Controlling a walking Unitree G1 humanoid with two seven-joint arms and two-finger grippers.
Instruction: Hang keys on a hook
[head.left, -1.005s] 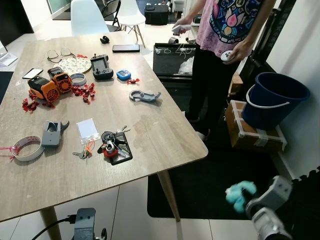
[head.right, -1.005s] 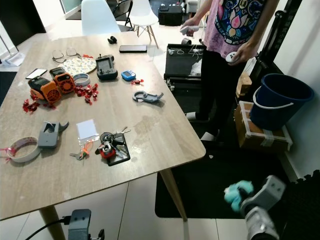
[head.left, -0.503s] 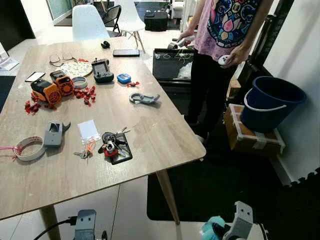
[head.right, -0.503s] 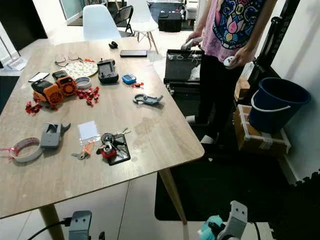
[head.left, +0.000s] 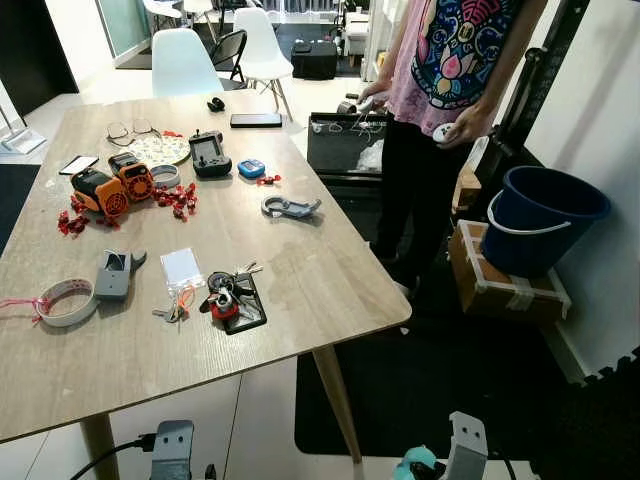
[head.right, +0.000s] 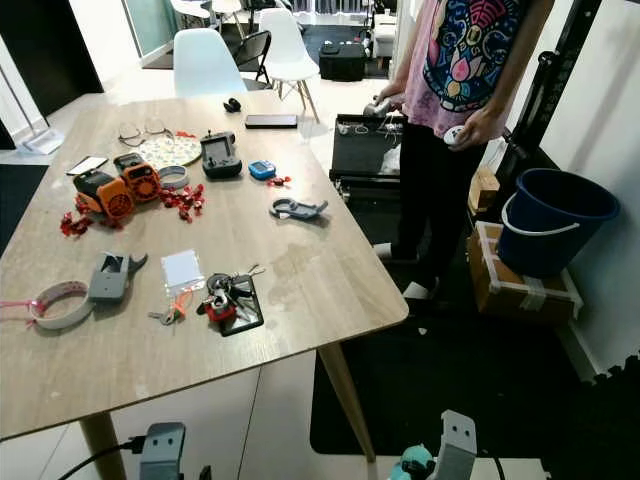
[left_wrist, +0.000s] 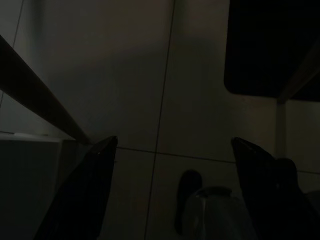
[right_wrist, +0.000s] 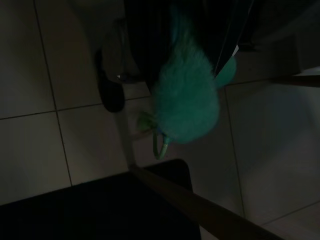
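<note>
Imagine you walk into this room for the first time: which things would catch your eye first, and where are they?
The cluttered wooden table draws the eye first, with a bunch of keys near its front edge and orange gadgets among red wrappers at its far left. Beside its right end stands a person in a pink patterned shirt, next to a dark blue bucket on a box. Low down, the right gripper carries a fluffy teal keychain.

A fluffy teal keychain (right_wrist: 187, 107) with a small green ring hangs in the right pincer (right_wrist: 200, 45), above the tiled floor.
</note>
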